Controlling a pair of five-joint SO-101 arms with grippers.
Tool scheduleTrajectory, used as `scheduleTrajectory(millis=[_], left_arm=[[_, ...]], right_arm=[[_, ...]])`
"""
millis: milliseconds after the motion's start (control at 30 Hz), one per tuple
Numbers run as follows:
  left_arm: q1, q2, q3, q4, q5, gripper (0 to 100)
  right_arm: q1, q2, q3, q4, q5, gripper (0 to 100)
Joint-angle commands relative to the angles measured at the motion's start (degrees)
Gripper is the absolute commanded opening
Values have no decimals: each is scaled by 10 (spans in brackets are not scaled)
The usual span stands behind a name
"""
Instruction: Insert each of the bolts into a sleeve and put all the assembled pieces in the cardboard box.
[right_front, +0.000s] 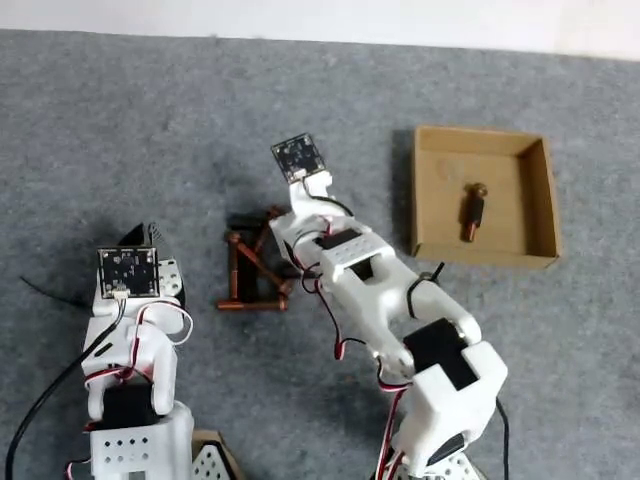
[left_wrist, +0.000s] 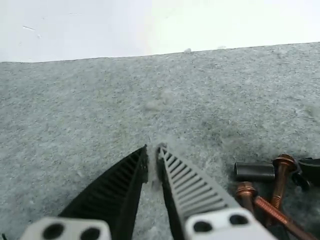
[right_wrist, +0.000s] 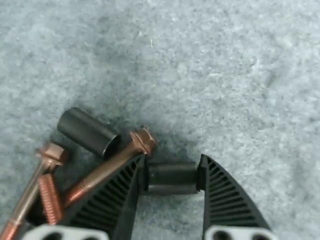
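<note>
- My right gripper (right_wrist: 172, 162) is pinching a short dark metal sleeve (right_wrist: 172, 178) end to end, so its long axis runs finger to finger.
- The nearest copper flanged bolt (right_wrist: 107, 170) lies just beside it, head by one fingertip.
- My left gripper (left_wrist: 152, 152) is pressed together, empty, beside the pile.

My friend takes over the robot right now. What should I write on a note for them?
Left hand: shut, empty, over the mat beside the pile.
Right hand: shut on a black sleeve at the pile.
Pile: copper bolts and another sleeve lie loose on the mat.
Done: one bolt-in-sleeve piece lies in the cardboard box.
Left: put a bolt in each sleeve, then box them all.
</note>
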Motion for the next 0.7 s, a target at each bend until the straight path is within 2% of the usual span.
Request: scheduleTrajectory(millis=[0,233,533,600,667], left_arm=[[-3,-5,12,-13,-4,53],[-3,-5,12,-13,-4,53],[-3,-4,12,-13,-4,53],[-3,-4,12,-13,-4,53],[-3,-4,12,-13,-4,53]], right_arm=[[-4,-58,7,43,2,145],[-7,-106,11,117,0,145],[-7,-106,11,120,5,145],[-7,-106,11,120,28,145],[-9,-105,13,120,83,145]])
